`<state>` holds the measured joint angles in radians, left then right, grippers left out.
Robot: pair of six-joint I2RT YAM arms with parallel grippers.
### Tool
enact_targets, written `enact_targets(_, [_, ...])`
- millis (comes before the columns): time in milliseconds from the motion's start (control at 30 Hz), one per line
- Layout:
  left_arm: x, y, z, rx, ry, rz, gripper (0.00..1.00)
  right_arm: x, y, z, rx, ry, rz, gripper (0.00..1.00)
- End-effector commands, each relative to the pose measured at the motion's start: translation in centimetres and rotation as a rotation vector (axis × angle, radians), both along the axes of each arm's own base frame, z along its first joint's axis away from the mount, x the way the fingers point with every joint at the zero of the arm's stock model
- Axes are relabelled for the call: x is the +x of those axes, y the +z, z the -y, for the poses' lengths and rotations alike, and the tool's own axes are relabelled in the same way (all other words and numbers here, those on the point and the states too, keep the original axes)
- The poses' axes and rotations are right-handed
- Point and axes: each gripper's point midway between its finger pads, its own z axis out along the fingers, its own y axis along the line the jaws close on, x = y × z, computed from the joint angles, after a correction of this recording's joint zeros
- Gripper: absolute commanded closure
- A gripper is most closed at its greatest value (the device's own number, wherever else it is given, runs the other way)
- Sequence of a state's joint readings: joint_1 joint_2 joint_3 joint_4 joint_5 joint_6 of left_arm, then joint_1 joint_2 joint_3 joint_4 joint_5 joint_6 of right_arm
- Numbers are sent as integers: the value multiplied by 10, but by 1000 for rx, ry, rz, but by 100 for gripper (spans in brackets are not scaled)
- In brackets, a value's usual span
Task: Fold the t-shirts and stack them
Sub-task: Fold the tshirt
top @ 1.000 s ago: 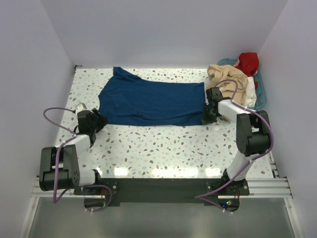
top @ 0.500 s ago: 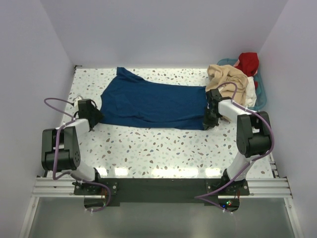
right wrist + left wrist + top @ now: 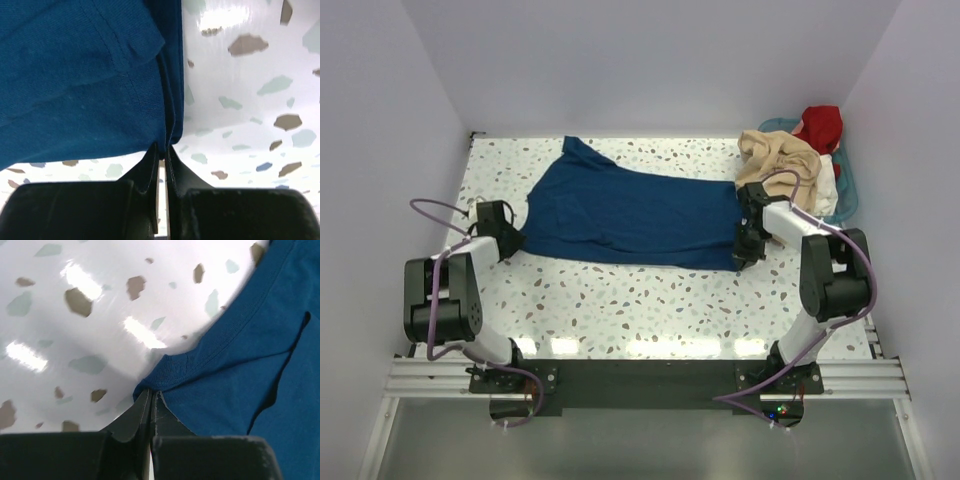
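A navy blue t-shirt (image 3: pixel 635 210) lies spread across the back half of the speckled table. My left gripper (image 3: pixel 512 240) is shut on its near left corner, at the ribbed edge (image 3: pixel 172 371); its closed tips (image 3: pixel 151 392) pinch the cloth. My right gripper (image 3: pixel 744 252) is shut on the shirt's near right corner, where the folded hem (image 3: pixel 170 125) runs between its tips (image 3: pixel 162 147). Beige (image 3: pixel 775 155), red (image 3: pixel 820 125) and white (image 3: pixel 827 185) t-shirts are piled at the back right.
A teal basket (image 3: pixel 848 190) at the back right corner holds the pile of shirts. White walls close in the table on the left, back and right. Purple cables loop beside both arms.
My left gripper moved left and back to the shirt's near left corner and shut on it. The shirt shifted and its near edge now slants toward the right gripper, which stayed shut.
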<state>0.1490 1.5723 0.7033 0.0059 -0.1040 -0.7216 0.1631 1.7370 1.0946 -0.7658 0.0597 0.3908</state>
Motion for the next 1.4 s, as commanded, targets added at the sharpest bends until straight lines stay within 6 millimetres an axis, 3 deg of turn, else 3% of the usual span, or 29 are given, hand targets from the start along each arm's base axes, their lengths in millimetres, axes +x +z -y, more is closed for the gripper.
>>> enact_targets(0, [-42,-1,-17,39,75,-127,100,-25,12,4,-8,-9,-45,100])
enact_targets(233, [-87,9,-24,62,164,-169,100,-66,8,-1,39,-8,-124,100])
enact_targets(367, [-109,4,-23,61,184,-216,100,-81,6,-8,59,-3,-155,100])
enact_targets(567, [-132,12,-29,87,214,-219,100,-96,11,-21,58,8,-169,100])
enact_targets(633, [-136,18,-30,97,212,-211,99,-100,14,-24,61,11,-165,90])
enact_targets(700, [-137,25,-30,101,207,-200,86,-101,20,-24,60,4,-154,80])
enact_targets(733, [-137,27,-30,100,204,-195,72,-97,25,-22,50,-1,-134,64])
enact_targets(800, [-134,37,-30,99,203,-166,55,-99,38,-20,48,5,-117,50])
enact_targets(833, [-132,42,-30,100,201,-155,41,-94,47,-17,28,6,-96,42])
enact_targets(933, [-125,62,-32,123,184,-112,31,-77,64,-16,23,16,-7,34])
enact_targets(1100, [-114,87,-27,143,109,-7,31,-54,63,-29,79,48,54,36])
enact_targets(1200, [-107,87,-10,92,25,59,33,-41,52,-33,83,49,63,41])
enact_targets(1367, [-105,70,26,-14,-94,93,40,-21,42,-36,87,45,84,45])
